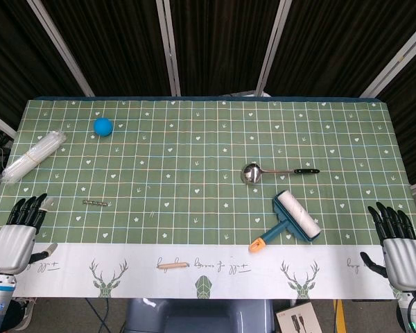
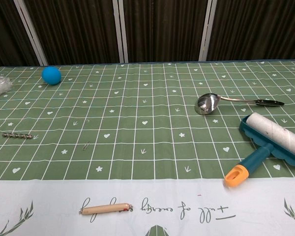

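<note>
My left hand hovers at the table's near left corner, fingers apart and holding nothing; a small metal chain lies near it. My right hand is at the near right corner, also open and empty, with a teal lint roller with an orange handle tip to its left. The chest view shows neither hand. In that view the lint roller, a metal ladle, a blue ball and the chain lie on the green checked tablecloth.
A bundle of clear plastic lies at the left edge. A small wrapped sausage rests on the white border near the front. The ladle sits right of centre and the blue ball at the far left. A box lies on the floor below.
</note>
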Tool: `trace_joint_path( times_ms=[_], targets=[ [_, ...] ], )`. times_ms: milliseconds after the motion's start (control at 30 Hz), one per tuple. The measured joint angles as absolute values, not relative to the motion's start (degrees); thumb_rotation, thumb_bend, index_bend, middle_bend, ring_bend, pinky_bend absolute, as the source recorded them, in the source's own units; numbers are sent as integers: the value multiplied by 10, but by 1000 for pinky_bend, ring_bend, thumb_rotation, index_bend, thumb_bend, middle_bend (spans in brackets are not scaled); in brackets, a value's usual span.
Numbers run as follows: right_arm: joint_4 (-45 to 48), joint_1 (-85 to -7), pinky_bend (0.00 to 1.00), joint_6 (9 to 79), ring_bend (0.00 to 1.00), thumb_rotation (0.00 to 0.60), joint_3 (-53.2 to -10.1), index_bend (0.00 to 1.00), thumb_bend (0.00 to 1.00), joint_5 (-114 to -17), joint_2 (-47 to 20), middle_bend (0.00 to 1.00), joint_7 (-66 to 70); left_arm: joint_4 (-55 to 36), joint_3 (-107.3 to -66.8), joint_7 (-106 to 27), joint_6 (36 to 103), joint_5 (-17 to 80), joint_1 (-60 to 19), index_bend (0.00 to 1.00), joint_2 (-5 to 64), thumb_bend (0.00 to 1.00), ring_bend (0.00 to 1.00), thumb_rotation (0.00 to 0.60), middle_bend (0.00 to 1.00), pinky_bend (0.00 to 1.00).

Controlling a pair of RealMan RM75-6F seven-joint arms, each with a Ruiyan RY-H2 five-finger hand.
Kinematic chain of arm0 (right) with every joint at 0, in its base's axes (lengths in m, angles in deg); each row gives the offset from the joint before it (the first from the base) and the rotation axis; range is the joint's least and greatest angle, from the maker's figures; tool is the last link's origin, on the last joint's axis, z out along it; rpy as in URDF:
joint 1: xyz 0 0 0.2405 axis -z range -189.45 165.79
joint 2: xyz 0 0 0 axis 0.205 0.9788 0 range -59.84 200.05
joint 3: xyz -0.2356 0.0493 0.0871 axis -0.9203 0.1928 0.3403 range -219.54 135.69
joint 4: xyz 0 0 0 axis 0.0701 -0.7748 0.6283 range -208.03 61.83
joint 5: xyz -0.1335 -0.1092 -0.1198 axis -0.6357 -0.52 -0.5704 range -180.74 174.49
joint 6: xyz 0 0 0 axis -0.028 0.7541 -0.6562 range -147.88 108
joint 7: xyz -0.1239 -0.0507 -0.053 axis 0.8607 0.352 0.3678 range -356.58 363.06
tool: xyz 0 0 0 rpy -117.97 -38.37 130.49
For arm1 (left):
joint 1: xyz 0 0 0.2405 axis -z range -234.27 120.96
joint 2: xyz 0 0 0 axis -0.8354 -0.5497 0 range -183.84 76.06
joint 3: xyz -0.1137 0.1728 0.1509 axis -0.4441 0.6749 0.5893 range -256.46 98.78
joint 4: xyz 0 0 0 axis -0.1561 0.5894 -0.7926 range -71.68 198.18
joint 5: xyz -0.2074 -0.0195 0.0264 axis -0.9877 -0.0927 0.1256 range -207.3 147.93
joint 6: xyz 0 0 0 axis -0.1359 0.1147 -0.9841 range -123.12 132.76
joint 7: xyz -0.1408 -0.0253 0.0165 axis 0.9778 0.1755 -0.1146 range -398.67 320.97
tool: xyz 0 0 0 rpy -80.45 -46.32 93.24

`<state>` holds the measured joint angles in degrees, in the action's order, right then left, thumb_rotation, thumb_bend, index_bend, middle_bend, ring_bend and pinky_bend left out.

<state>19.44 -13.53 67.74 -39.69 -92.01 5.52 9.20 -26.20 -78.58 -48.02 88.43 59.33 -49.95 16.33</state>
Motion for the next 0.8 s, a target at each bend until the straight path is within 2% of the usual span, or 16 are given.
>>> trace_joint_path(
  times_ms=[467, 567, 800],
  targets=[
    [196, -136, 47, 674, 0, 600, -399, 0, 111, -922, 55, 0, 96, -274, -786, -478, 861, 587, -489, 1, 158, 138, 0, 600, 0, 0],
    [196, -136, 47, 674, 0, 600, -399, 0, 110, -922, 55, 0, 96, -284, -793, -475, 839, 574, -478, 61, 154, 185, 0, 600, 0, 0],
    [196, -136, 47, 673, 0, 600, -400, 0, 110, -921, 56, 0, 91, -285, -835, -501, 750, 497, -419, 321, 161, 268, 0, 600, 0, 0]
  ],
)
